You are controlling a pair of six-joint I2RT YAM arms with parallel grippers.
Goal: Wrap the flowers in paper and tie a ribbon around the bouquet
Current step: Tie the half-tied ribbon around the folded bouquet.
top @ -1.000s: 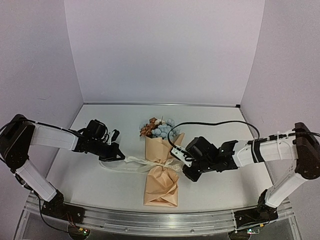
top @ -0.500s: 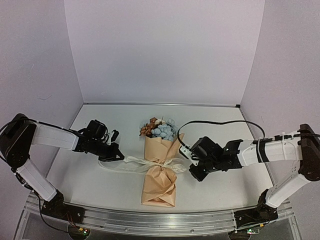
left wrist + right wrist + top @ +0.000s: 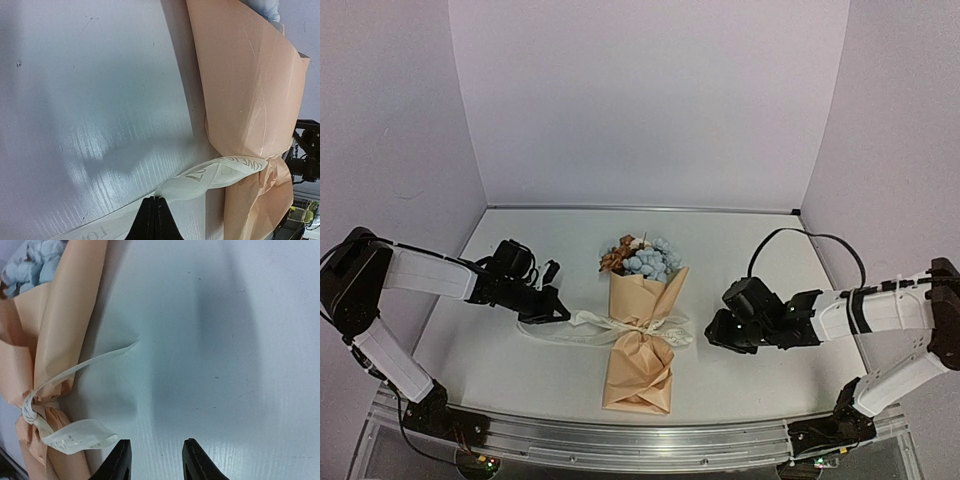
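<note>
The bouquet (image 3: 640,345) lies in the middle of the table, a tan paper (image 3: 245,90) cone with the blue and brown-orange flowers (image 3: 642,260) at its far end. A cream ribbon (image 3: 630,327) is knotted round its waist. My left gripper (image 3: 156,200) is shut on the ribbon's left loop (image 3: 215,172), just left of the cone. My right gripper (image 3: 155,447) stands open over bare table to the right of the bouquet, holding nothing. The ribbon's right loop (image 3: 75,437) and a loose tail (image 3: 100,360) lie slack on the table beside the paper.
White walls close the table in at the back and on both sides. A metal rail (image 3: 640,440) runs along the near edge. The right arm's black cable (image 3: 810,240) arches above the table surface.
My right gripper opened, let go of the ribbon and drew back to the right. The bouquet's near end slid a little left. The left gripper kept its grip and place.
</note>
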